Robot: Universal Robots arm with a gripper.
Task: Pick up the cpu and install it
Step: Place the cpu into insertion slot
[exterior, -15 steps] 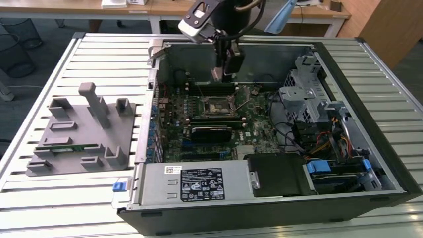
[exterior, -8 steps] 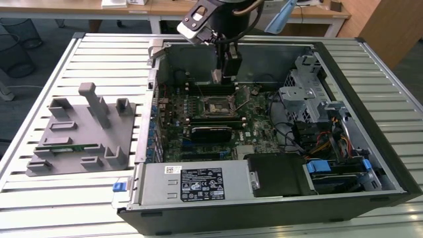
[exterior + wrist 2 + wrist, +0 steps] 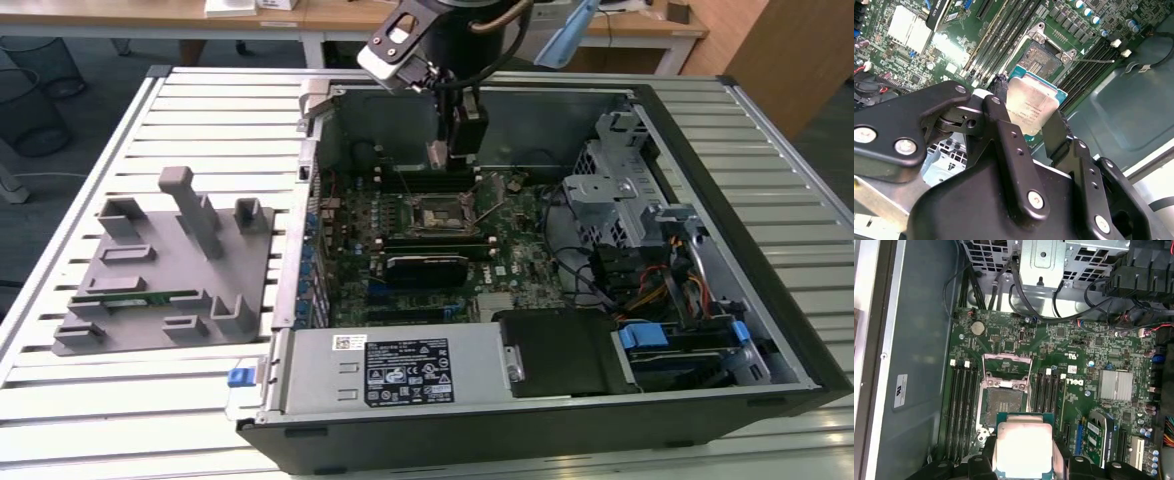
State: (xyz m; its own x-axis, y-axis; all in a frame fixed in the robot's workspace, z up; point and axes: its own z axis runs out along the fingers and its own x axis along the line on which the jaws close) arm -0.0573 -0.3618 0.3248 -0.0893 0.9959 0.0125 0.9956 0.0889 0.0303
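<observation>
Open computer case (image 3: 534, 445) on slatted table (image 3: 120, 405), pincer (image 3: 1030, 131) clamping cpu (image 3: 1023, 450) near open socket (image 3: 1004, 405)

The cpu (image 3: 1021, 447) hangs in the pincer (image 3: 1022, 456) above the socket (image 3: 1003, 405), inside the case (image 3: 561, 125).

Open computer case (image 3: 507, 437), grey parts holder (image 3: 158, 268)

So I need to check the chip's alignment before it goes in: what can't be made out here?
The chip: its underside faces away in both wrist views.
Its side edges: covered by the gripper, first wrist view.
The socket: pins too small, first wrist view.
Part of the socket: behind the chip, both wrist views.
</observation>
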